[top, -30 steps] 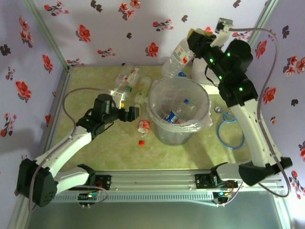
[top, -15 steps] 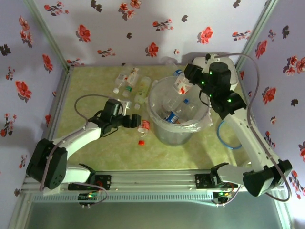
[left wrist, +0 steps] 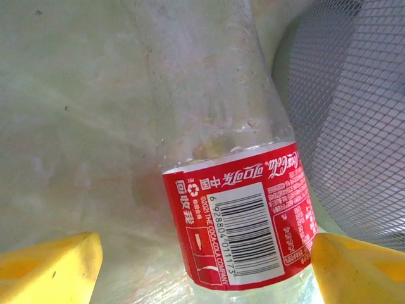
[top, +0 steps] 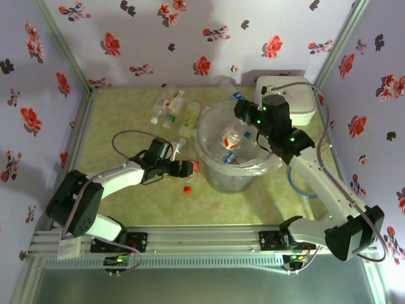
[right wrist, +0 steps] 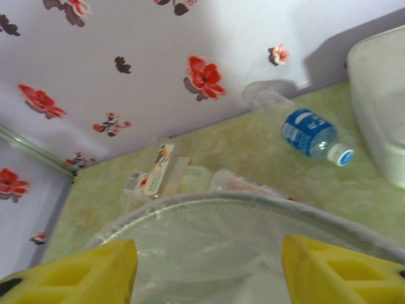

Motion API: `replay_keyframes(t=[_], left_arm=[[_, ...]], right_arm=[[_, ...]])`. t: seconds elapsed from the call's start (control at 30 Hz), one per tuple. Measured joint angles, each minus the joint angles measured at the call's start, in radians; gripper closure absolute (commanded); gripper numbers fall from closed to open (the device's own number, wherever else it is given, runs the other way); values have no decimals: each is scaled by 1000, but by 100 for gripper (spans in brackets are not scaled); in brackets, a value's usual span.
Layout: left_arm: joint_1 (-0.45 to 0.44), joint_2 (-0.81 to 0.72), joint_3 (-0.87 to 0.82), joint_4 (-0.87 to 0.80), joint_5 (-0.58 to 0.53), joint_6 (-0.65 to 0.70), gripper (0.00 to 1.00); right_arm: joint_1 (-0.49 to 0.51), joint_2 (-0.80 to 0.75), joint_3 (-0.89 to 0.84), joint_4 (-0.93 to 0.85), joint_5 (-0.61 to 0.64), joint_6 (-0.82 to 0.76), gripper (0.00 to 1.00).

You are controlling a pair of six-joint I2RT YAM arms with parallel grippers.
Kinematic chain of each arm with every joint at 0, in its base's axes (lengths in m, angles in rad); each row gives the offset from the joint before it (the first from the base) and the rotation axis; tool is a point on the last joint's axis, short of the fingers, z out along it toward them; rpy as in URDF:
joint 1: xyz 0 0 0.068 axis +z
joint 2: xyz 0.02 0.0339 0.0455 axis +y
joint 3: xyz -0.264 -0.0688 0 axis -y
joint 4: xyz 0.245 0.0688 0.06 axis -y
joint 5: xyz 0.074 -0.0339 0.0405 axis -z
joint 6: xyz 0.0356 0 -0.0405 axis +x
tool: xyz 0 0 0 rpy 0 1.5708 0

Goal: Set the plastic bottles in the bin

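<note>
Left gripper (top: 185,169) straddles a red-labelled bottle (left wrist: 237,221) by the bin (top: 212,166)
Jaws apart around the bottle, mid-worktop (top: 126,130) at the bin's left wall; close mid-label, lift above the rim; right gripper (right wrist: 209,266) gapes, empty, over the bin.

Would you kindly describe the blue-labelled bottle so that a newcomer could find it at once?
Start at the big round bin in the middle of the table. Behind it, near the back wall and left of the white box, lies a clear bottle on its side. Unlike the bottles further left, its label is blue.
</note>
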Motion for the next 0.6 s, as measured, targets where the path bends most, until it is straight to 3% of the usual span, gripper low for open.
replay_keyframes(t=[0.3, 0.6], left_arm=[[-13, 60, 76, -18, -26, 35, 21], [-45, 122, 121, -45, -54, 57, 27]], right_arm=[[-44, -119, 40, -66, 91, -91, 35], [-61, -139, 40, -97, 103, -115, 35]])
